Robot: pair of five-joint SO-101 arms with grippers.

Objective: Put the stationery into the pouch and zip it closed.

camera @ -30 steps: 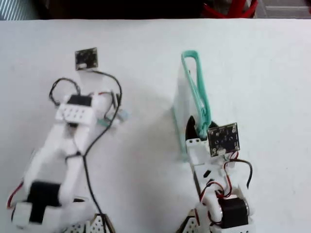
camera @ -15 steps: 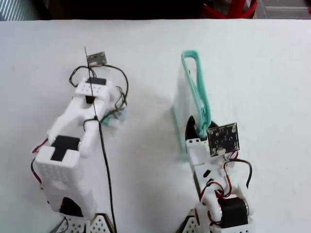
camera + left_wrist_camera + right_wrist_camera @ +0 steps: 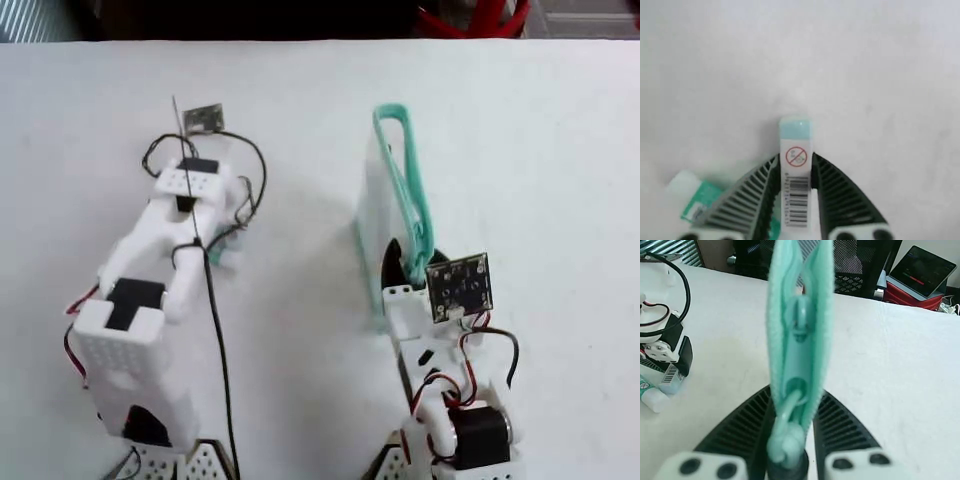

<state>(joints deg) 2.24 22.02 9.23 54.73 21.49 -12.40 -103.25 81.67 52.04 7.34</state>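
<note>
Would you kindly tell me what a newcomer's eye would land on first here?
The mint-green pouch stands upright on the table, its zipper end clamped in the right gripper. The left gripper grips a white stick with a pale blue tip.

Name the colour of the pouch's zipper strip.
The zipper strip is mint green, clearest in the right wrist view.

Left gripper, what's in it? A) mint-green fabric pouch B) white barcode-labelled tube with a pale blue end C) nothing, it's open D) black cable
B: the left wrist view shows the left gripper shut on the white barcode-labelled tube with a pale blue end, one ribbed finger against each side.
</note>
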